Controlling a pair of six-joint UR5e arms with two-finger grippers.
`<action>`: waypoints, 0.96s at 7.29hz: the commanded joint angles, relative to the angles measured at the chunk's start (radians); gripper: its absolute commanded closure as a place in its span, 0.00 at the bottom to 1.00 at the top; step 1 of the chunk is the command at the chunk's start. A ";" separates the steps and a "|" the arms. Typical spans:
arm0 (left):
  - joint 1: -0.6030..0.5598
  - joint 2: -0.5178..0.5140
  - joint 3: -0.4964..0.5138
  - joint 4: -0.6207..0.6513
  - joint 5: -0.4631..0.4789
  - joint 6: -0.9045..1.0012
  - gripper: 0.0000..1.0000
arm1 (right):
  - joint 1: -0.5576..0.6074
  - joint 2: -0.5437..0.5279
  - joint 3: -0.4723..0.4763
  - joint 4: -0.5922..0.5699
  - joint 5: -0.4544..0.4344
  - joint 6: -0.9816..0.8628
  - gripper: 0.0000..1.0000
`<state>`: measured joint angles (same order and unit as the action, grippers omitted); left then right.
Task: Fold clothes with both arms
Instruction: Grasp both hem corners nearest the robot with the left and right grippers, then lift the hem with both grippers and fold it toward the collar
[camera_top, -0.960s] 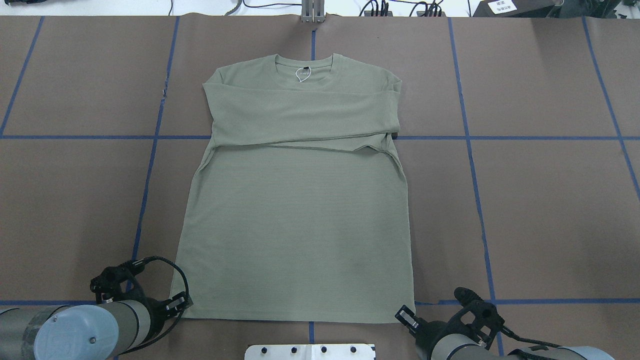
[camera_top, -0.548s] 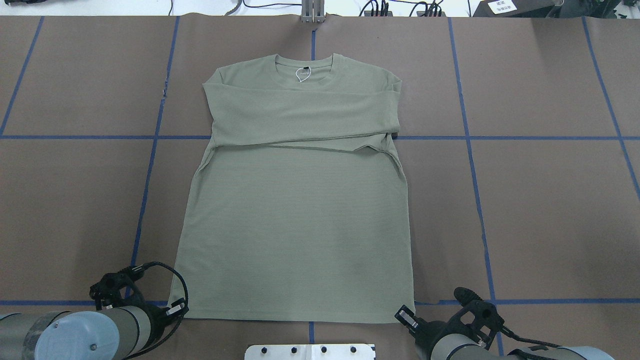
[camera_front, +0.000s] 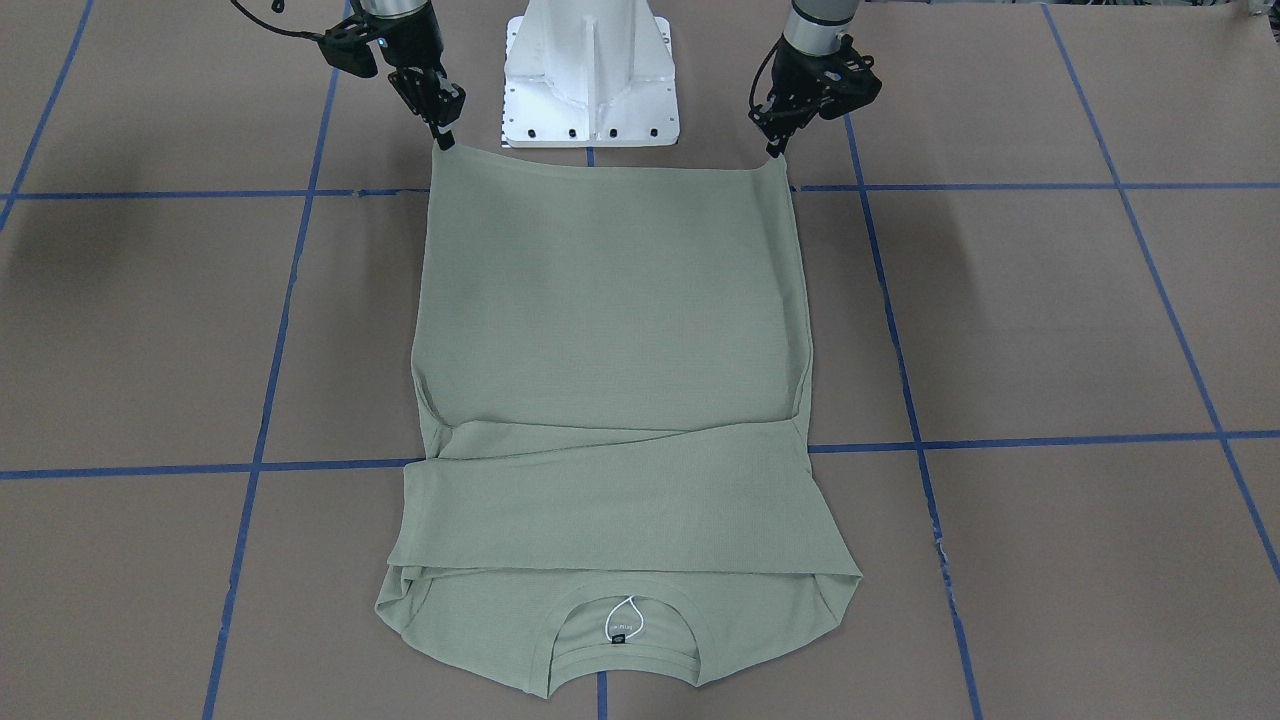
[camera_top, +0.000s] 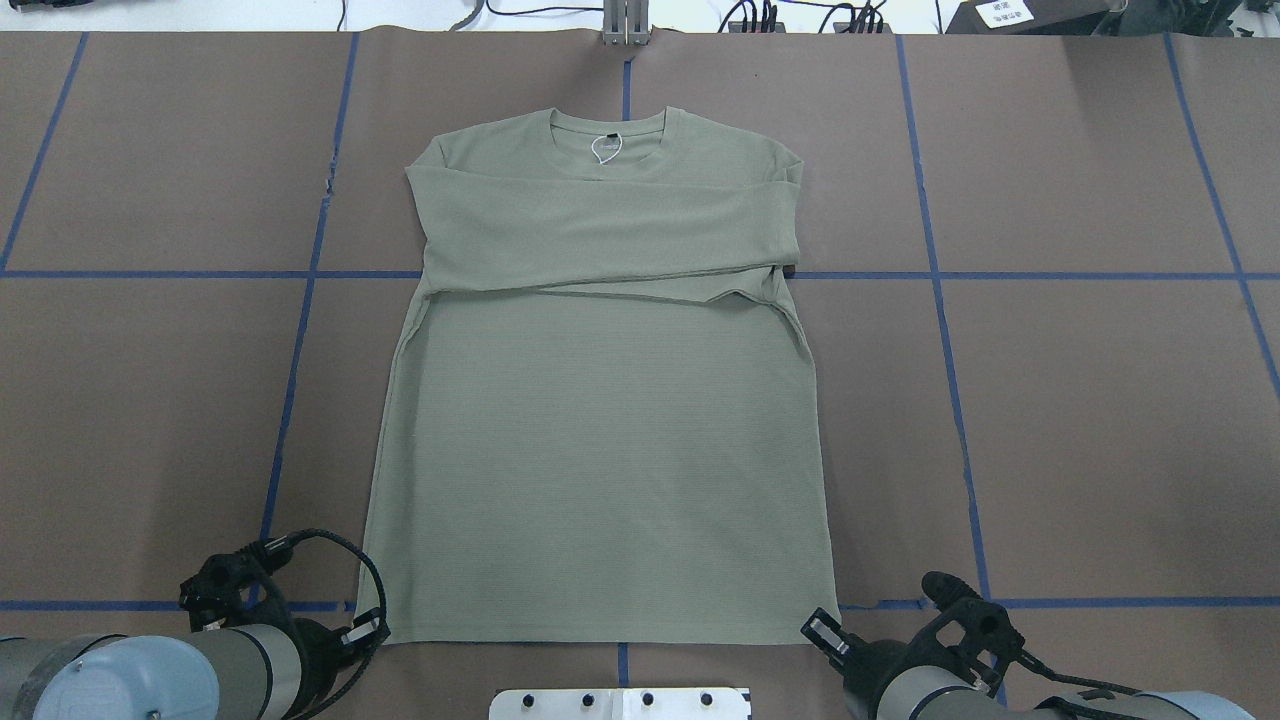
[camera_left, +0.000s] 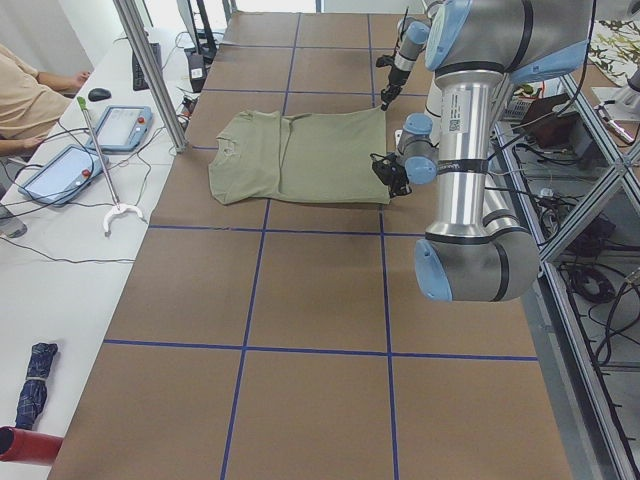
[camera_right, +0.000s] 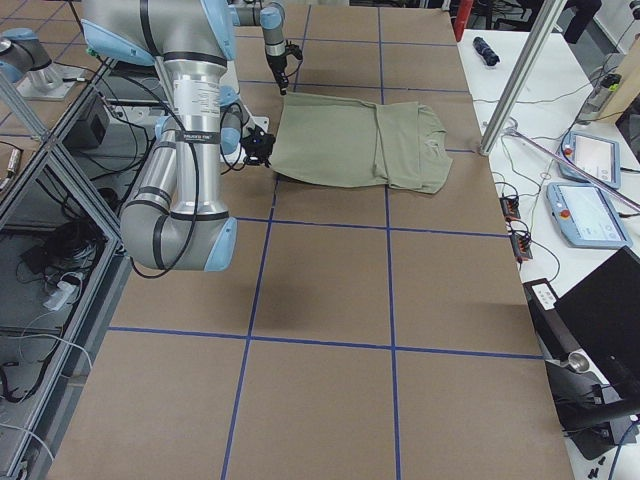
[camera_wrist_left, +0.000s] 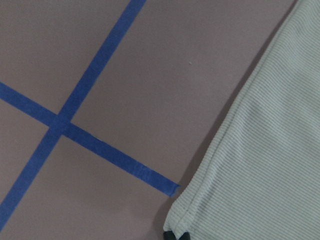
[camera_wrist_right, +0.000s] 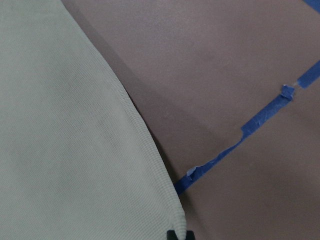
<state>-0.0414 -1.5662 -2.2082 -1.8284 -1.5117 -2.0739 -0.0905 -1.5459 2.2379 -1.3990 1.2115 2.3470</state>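
The sage-green shirt (camera_top: 600, 450) lies face up on the brown table, neck at the far side, both sleeves folded across the chest (camera_front: 610, 500). My left gripper (camera_top: 365, 632) is shut on the near left hem corner (camera_wrist_left: 180, 227). At the near right hem corner (camera_wrist_right: 172, 222) my right gripper (camera_top: 822, 633) is shut too. In the front-facing view the left gripper (camera_front: 773, 150) and right gripper (camera_front: 441, 140) hold the hem stretched straight between them. A shadow under both corners shows them slightly off the table.
The white pedestal base (camera_front: 590, 70) stands just behind the hem. Blue tape lines (camera_top: 290, 400) grid the brown table cover. A person (camera_left: 30, 95) sits at the far end beside tablets (camera_left: 125, 125) and a metal post (camera_left: 150, 70).
Both hem corners have risen off the table, and the left corner has shifted inward to the right. The left arm drew back toward the robot; the right gripper moved slightly.
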 joint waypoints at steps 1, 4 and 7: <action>0.044 -0.003 -0.082 0.000 -0.001 -0.035 1.00 | -0.032 -0.064 0.047 -0.003 0.002 0.000 1.00; 0.051 -0.005 -0.163 0.000 0.001 -0.051 1.00 | -0.060 -0.144 0.146 -0.003 0.006 0.000 1.00; 0.002 -0.008 -0.197 0.000 -0.001 -0.026 1.00 | -0.023 -0.119 0.173 -0.003 -0.003 -0.005 1.00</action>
<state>-0.0151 -1.5698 -2.4018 -1.8285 -1.5120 -2.1162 -0.1400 -1.6813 2.3998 -1.4021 1.2102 2.3464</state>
